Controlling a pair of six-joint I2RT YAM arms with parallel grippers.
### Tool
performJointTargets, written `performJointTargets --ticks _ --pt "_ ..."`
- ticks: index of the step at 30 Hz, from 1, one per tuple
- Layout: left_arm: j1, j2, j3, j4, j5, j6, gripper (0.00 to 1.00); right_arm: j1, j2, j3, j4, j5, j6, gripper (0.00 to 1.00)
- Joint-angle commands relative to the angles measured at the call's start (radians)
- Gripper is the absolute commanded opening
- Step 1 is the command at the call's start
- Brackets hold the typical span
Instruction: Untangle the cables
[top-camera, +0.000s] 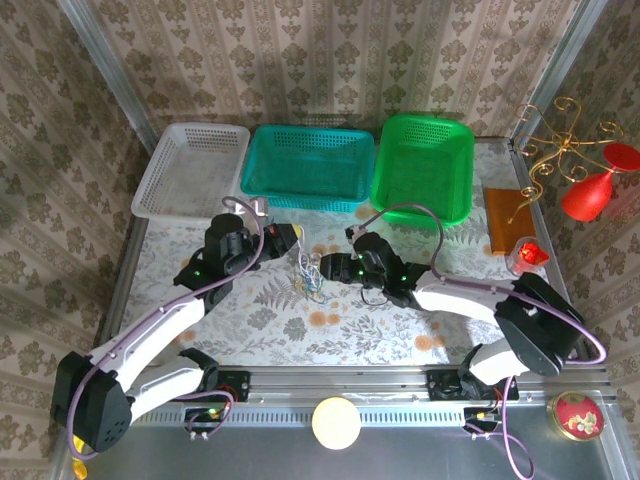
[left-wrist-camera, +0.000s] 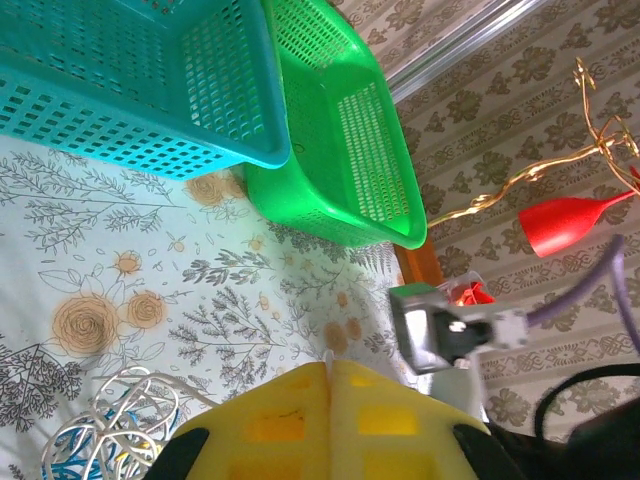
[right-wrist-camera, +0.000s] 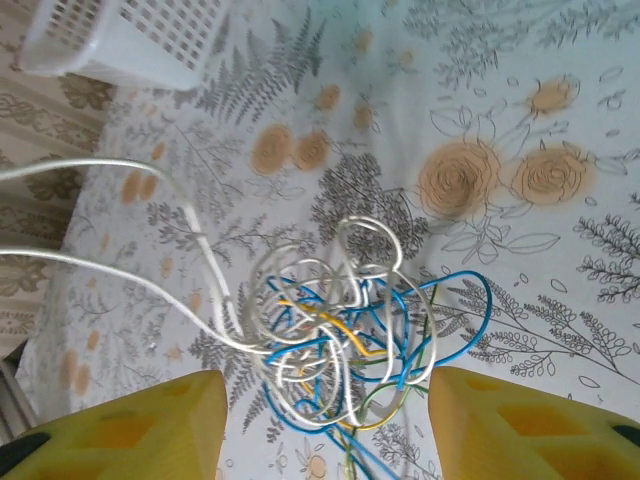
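Table (top-camera: 375, 335) carries the cables (right-wrist-camera: 340, 340) as a loose clump at its middle, between both arms. They look light, limp and springy, likely to snag, so a free white loop at the edge seems the best hold. The left gripper (left-wrist-camera: 330, 365) has its fingers pressed together, seemingly pinching a white strand. The right gripper (right-wrist-camera: 328, 388) has its fingers wide astride the clump, holding nothing.

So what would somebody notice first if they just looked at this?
Probably the messy ball of blue, white and yellowish cables in the middle of the flowery table, with the open right pincer close to it. Next come the bright things along the far edge: a white basket, a teal basket and a green basket.
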Motion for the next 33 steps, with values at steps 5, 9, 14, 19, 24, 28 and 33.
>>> performJointTargets --ticks 5,9,14,19,24,28,33 --pt "-0.009 0.014 0.023 0.044 0.007 0.01 0.0 0.005 -0.074 -0.003 0.024 -0.075 -0.187 0.65" --pt "-0.019 0.026 0.039 0.067 0.01 -0.018 0.0 0.028 -0.001 0.029 0.119 -0.098 -0.244 0.66" --pt "-0.036 0.036 0.061 0.081 0.01 -0.049 0.0 0.059 0.124 0.099 0.192 -0.098 -0.284 0.65" --pt "-0.057 0.049 0.087 0.096 0.005 -0.076 0.0 0.077 0.245 0.172 0.255 -0.061 -0.289 0.62" --pt "-0.068 0.045 0.127 0.119 0.014 -0.111 0.0 0.077 0.324 0.153 0.301 0.028 -0.257 0.38" --pt "-0.064 0.033 0.187 0.104 0.027 -0.119 0.0 0.077 0.351 0.072 0.368 0.059 -0.203 0.22" --pt "-0.045 0.011 0.251 0.079 0.031 -0.105 0.0 0.077 0.372 -0.028 0.45 0.087 -0.132 0.19"
